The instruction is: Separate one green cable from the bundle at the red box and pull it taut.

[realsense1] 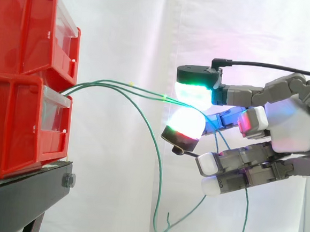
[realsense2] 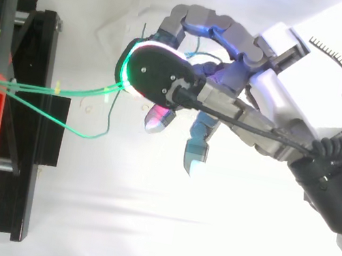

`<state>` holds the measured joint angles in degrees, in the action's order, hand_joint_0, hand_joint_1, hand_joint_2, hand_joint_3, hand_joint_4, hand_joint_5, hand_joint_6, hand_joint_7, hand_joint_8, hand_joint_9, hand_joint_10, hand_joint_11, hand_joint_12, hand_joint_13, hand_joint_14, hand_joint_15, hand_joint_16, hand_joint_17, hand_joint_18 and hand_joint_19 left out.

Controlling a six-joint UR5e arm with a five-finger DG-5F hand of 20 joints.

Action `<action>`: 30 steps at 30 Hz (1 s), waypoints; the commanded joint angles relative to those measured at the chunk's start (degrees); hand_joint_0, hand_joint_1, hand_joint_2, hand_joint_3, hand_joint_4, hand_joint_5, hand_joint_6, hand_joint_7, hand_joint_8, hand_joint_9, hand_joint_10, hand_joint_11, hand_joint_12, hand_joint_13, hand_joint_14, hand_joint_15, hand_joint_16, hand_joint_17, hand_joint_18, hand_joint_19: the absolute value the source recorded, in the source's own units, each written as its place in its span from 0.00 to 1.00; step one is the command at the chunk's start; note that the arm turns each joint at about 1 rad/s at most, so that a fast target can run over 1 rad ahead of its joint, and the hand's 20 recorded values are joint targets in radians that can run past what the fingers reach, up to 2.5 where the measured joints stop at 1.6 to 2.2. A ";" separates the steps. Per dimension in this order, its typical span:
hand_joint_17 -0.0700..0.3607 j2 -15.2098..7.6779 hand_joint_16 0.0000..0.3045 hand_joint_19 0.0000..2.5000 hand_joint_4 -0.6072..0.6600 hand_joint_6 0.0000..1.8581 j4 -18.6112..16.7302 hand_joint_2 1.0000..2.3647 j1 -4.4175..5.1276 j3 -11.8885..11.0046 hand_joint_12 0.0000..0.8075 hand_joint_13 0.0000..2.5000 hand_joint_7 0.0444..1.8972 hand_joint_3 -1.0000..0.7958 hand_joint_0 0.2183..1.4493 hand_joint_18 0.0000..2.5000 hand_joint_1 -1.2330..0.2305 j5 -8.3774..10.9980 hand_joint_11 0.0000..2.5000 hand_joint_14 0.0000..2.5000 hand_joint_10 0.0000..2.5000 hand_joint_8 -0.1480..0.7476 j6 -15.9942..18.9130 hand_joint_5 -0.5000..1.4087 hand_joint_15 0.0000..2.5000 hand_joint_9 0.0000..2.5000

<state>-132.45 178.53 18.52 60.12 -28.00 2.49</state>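
The white curtain (realsense1: 129, 28) hung behind everything. Well beyond the hand's fingertips you had the red box (realsense1: 15, 121), stacked on the black stand (realsense1: 20, 191). The hand (realsense1: 291, 124) pointed slantwise past that box, its lower fingers loosely curled and holding nothing that I could make out. The green cables (realsense1: 114, 86) left the gap between the box's drawers and ran almost level to the hand, so their long axis lay along the line from box to fingertips. Two glowing fingertips (realsense1: 192, 92) were closed together on those cables at the hand's front, the hand otherwise relaxed. Two strands appeared to reach that pinch, and I could not tell whether both were held or only one. A slack strand (realsense1: 159, 164) sagged below the fingertips and hung loose under the hand. The held run bowed slightly, so I judged it not quite taut. Your pull, as I read it, had to go straight back from the box along that same line.
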 commanded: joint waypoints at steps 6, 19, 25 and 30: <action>0.39 0.00 0.14 0.26 0.46 0.27 -0.03 0.01 0.03 0.00 0.34 0.53 0.69 0.46 0.41 0.31 0.30 0.93 0.20 0.01 0.01 0.36 -0.03 0.34 0.24 0.80; 0.46 0.00 0.18 0.22 0.51 0.27 -0.03 0.01 0.38 0.00 0.40 0.53 0.73 0.52 0.36 0.33 0.22 0.75 0.18 0.01 0.01 0.43 -4.25 0.34 0.22 0.78; 0.48 0.00 0.20 0.22 0.56 0.27 -0.47 0.01 0.82 0.00 0.43 0.50 0.75 0.52 0.34 0.31 0.19 0.84 0.17 0.01 0.01 0.44 -4.78 0.33 0.22 0.74; 0.50 0.00 0.21 0.22 0.60 0.27 -0.38 0.01 1.35 0.09 0.45 0.48 0.76 0.51 0.33 0.29 0.19 1.63 0.17 0.01 0.01 0.47 -4.43 0.32 0.22 0.70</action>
<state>-132.45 178.14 19.58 60.13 -26.98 -2.19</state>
